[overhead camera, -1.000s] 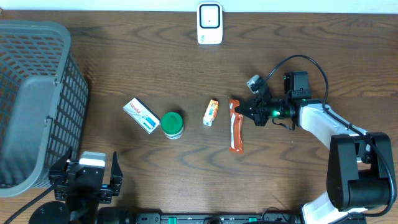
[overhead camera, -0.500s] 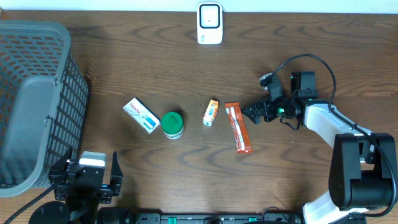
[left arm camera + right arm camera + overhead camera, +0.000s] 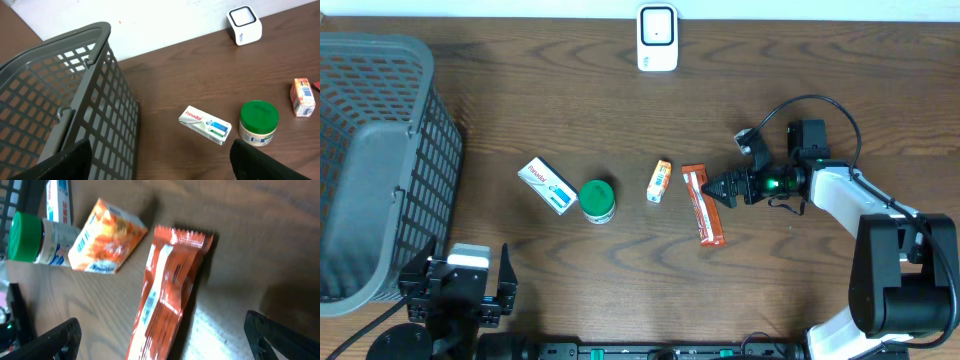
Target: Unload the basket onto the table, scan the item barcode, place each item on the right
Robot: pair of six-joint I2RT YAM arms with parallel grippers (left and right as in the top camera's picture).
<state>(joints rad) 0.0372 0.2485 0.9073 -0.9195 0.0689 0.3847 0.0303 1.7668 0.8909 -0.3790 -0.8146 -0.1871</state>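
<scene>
The right gripper (image 3: 720,187) was found low over the wooden table (image 3: 800,80), its jaws spread wide and nothing held between them. The orange snack bar wrapper (image 3: 703,204) was seen lying flat on the table just in front of those fingertips, free of any grip. In the right wrist view a pale printed strip was noted along the wrapper; no barcode could be made out.

A small orange carton (image 3: 660,181) was recorded just left of the wrapper, then a green-lidded jar (image 3: 597,200) and a Panadol box (image 3: 547,185). The white scanner (image 3: 657,38) was placed at the far edge, well apart from the wrapper.

The left gripper (image 3: 460,285) was observed near the grey basket (image 3: 380,150), jaws wide and empty.
</scene>
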